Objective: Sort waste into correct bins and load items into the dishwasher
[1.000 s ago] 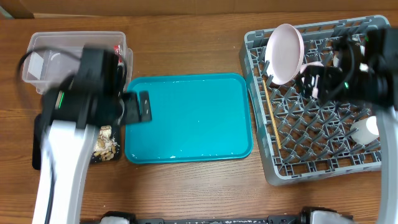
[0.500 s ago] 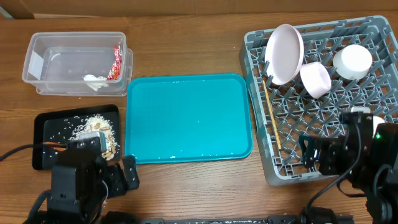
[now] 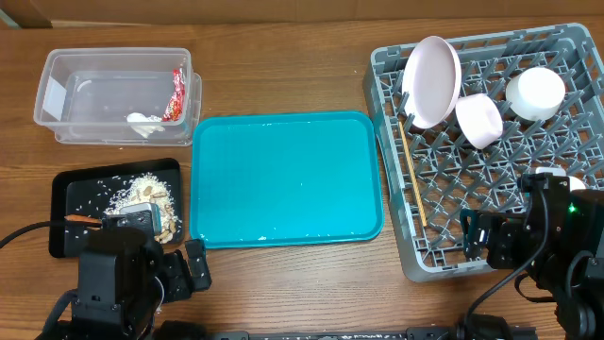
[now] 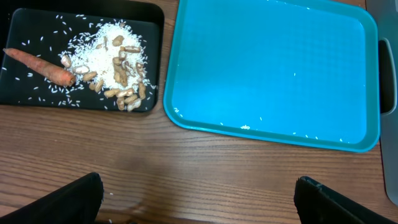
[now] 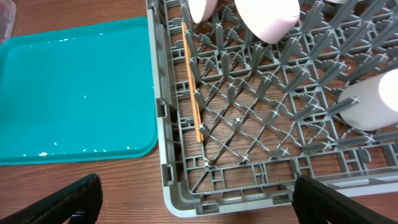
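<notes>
The clear tub (image 3: 94,90) holds the red wrapper (image 3: 175,94) and the white tissue (image 3: 142,121). The black tray (image 3: 66,189) holds the food scraps (image 4: 115,62) and the carrot (image 4: 40,65). The grey dish rack (image 3: 389,142) holds the plate (image 3: 432,80), the bowl (image 3: 478,120), a cup (image 3: 535,93), the chopsticks (image 3: 412,175) and a second white cup (image 5: 373,102). My left gripper (image 4: 199,208) is open and empty above bare wood in front of the black tray. My right gripper (image 5: 199,205) is open and empty above the rack's front part.
The teal tray (image 3: 283,179) lies between the bins and the rack, with a few crumbs on it. Both arms hover at the table's front edge, the left arm (image 3: 118,283) at the left and the right arm (image 3: 557,246) at the right.
Both arms have pulled back from over the tub and the rack to the front edge. The bowl and the cup now show in the rack. Little has moved in the last half second.
</notes>
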